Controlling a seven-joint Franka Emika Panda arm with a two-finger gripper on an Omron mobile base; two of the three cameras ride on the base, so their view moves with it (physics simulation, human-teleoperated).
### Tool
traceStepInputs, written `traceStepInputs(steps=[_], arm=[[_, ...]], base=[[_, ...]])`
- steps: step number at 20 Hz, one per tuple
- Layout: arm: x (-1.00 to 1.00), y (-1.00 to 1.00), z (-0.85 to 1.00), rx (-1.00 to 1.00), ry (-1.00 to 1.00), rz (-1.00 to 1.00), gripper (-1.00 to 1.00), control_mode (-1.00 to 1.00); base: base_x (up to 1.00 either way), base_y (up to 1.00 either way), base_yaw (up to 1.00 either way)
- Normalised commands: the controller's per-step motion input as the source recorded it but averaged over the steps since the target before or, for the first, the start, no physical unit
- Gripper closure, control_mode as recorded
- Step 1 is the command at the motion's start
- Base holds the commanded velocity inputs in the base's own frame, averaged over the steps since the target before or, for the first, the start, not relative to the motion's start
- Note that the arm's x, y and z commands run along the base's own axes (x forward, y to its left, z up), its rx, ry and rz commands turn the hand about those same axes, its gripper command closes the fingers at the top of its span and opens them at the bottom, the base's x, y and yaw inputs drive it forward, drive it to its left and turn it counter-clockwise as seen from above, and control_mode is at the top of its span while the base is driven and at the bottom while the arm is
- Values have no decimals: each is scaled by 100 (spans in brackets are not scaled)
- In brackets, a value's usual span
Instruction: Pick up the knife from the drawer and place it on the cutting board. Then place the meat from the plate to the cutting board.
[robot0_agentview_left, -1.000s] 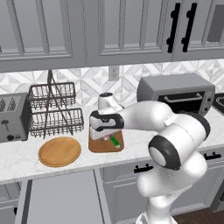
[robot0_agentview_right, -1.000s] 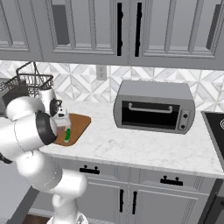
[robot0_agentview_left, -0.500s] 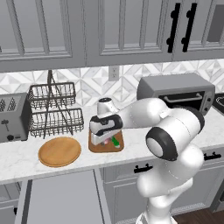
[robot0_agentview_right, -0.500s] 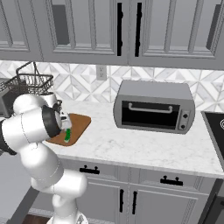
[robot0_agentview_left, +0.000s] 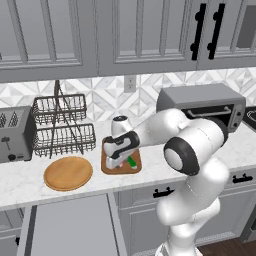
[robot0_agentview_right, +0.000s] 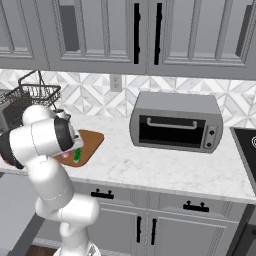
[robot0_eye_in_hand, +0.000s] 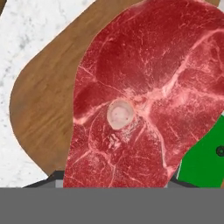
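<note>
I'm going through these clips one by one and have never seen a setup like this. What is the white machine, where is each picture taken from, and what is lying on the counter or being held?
The white machine is a jointed robot arm in a computer-drawn kitchen. Two pictures come from cameras behind it, one on its left and one on its right. The third looks out from its hand.

On the counter lie a round wooden plate, bare, and a brown cutting board. The gripper is low over that board. On the board you can see the green handle of a knife and, in the hand picture, a slab of red meat very close up. The fingers seem to be around the meat, but whether they grip it or have let go is hard to tell. A toaster, a wire rack and a toaster oven stand behind.
</note>
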Motion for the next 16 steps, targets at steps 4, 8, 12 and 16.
traceStepInputs(steps=[4,8,12,16], arm=[[14,0,0,0,0,6,100,-100],[4,0,0,0,0,4,-100,-100],[0,0,0,0,0,1,-100,-100],[0,0,15,0,0,0,-100,-100]], base=[[0,0,0],[0,0,0],[0,0,0],[0,0,0]])
